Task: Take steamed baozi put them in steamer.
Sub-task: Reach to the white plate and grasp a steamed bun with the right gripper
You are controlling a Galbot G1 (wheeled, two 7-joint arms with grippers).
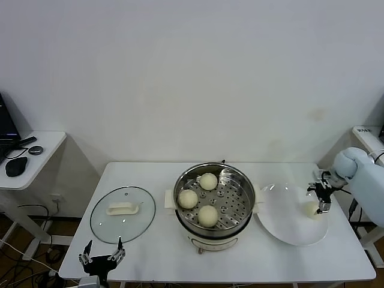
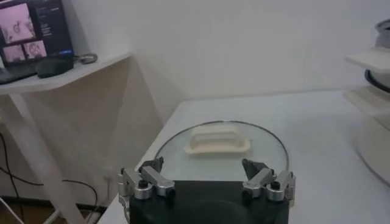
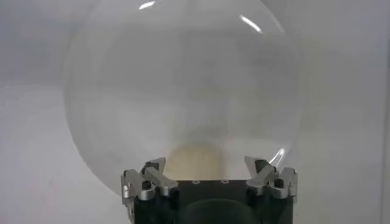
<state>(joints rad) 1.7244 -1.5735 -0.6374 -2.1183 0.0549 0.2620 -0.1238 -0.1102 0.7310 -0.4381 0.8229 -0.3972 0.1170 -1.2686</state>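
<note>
The steamer, a shiny steel pot with a perforated tray, stands mid-table and holds three cream-white baozi. One more baozi lies on the white plate to its right. My right gripper hangs open just over that bun. In the right wrist view the bun sits between the spread fingers of my right gripper, partly hidden by its body. My left gripper waits open at the table's front left edge, empty.
A round glass lid with a cream handle lies left of the steamer, just beyond my left gripper. A side desk with a mouse stands off the table's left. The plate reaches close to the table's right edge.
</note>
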